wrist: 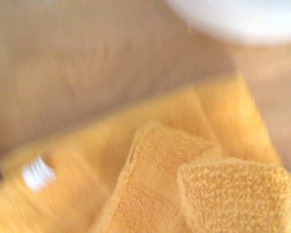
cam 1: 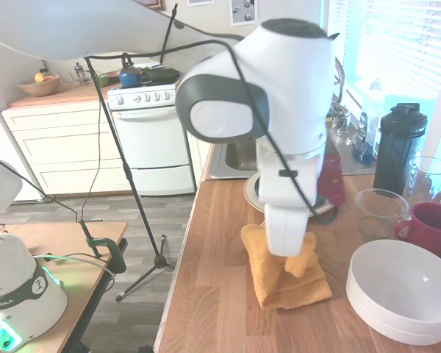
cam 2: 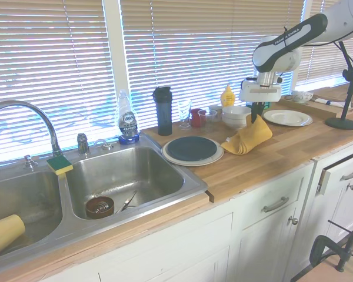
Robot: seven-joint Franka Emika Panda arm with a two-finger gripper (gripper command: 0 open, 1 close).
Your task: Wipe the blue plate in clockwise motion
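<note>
Hand (cam 2: 254, 115) clamped on yellow cloth (cam 2: 247, 138), part-lifted off the bench (cam 2: 270, 158); blue plate (cam 2: 192, 148) lies beside it, wiping not begun.

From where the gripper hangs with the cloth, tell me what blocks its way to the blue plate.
Nothing visible does. The gripper holds the yellow cloth up by a corner, and only bare countertop lies between it and the blue plate.

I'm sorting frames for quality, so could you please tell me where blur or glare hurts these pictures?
Wrist view: counter and flat cloth blurred, the held folds of orange terry cloth fairly sharp. First exterior view: window glare at right, arm blocking the counter. Second exterior view: backlit blinds, yet the round dark teal plate is sharp.
</note>
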